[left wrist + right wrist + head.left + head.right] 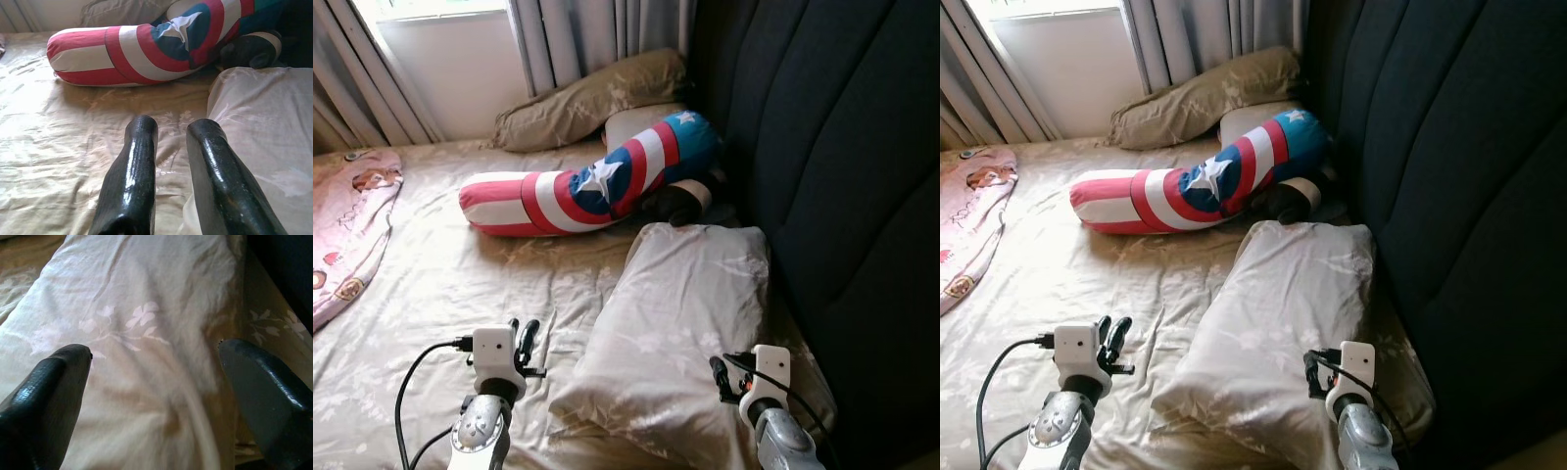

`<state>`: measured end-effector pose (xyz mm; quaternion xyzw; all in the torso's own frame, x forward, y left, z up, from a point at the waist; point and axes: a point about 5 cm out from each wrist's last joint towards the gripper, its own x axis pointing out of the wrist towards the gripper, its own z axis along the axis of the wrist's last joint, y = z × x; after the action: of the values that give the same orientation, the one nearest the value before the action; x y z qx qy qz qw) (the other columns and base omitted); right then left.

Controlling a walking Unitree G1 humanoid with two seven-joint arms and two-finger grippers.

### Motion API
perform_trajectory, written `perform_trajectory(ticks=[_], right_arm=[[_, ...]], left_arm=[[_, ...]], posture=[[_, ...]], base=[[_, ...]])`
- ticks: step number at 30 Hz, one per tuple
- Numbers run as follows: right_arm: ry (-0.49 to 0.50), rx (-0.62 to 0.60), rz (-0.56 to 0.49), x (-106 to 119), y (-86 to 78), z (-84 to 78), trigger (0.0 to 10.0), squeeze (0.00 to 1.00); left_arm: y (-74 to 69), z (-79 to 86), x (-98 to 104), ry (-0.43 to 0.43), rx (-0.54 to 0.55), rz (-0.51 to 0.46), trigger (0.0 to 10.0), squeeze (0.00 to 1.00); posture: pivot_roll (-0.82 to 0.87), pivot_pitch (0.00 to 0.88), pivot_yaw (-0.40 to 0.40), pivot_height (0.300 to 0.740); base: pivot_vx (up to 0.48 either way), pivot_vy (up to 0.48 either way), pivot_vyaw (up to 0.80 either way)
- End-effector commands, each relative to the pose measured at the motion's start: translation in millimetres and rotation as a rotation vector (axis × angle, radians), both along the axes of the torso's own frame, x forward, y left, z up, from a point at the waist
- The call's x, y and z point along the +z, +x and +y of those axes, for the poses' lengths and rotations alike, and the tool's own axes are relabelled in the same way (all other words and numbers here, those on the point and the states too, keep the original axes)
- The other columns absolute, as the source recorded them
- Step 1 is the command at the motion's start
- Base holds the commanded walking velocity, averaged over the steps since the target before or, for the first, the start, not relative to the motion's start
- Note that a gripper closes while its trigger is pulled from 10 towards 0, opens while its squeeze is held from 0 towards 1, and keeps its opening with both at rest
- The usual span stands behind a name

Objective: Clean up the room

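A pale floral pillow [685,313] lies flat on the bed beside the dark headboard. My right gripper [729,377] hovers over its near end, open wide, and the pillow's cloth [146,293] spreads between its fingers. My left gripper [524,338] hangs over the beige sheet [460,284] just left of the pillow, open by a narrow gap with nothing in it; its fingertips [142,127] point at a red, white and blue shield-patterned bolster [587,186]. The bolster lies across the bed beyond the pillow.
An olive pillow [587,98] leans at the bed's far side under the curtains [578,34]. A dark plush item [674,204] is tucked under the bolster's right end. A pink patterned blanket [347,225] lies at the left. The padded headboard [842,147] walls off the right.
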<state>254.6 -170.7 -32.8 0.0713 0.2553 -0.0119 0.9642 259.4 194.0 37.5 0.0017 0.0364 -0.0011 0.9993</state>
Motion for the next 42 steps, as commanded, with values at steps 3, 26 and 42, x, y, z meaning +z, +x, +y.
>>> perform_trajectory(ticks=[3,26,42], right_arm=[[0.011,-0.009,0.042,-2.8,-0.4,2.2,10.0,0.00],[0.043,-0.087,0.099,-3.0,4.4,3.4,10.0,0.00],[0.188,-0.181,0.010,17.7,29.7,6.0,10.0,0.00]], left_arm=[[-0.1,2.3,1.3,0.001,0.003,0.001,10.0,0.00],[-1.4,2.4,4.5,0.010,-0.022,0.002,10.0,0.00],[1.1,2.2,6.4,0.019,-0.042,0.003,10.0,0.00]], posture=[[0.04,0.000,0.040,0.685],[0.07,0.000,0.047,0.652],[0.08,0.000,0.057,0.652]], base=[[0.000,0.000,0.00],[0.000,0.000,0.00],[0.000,0.000,0.00]])
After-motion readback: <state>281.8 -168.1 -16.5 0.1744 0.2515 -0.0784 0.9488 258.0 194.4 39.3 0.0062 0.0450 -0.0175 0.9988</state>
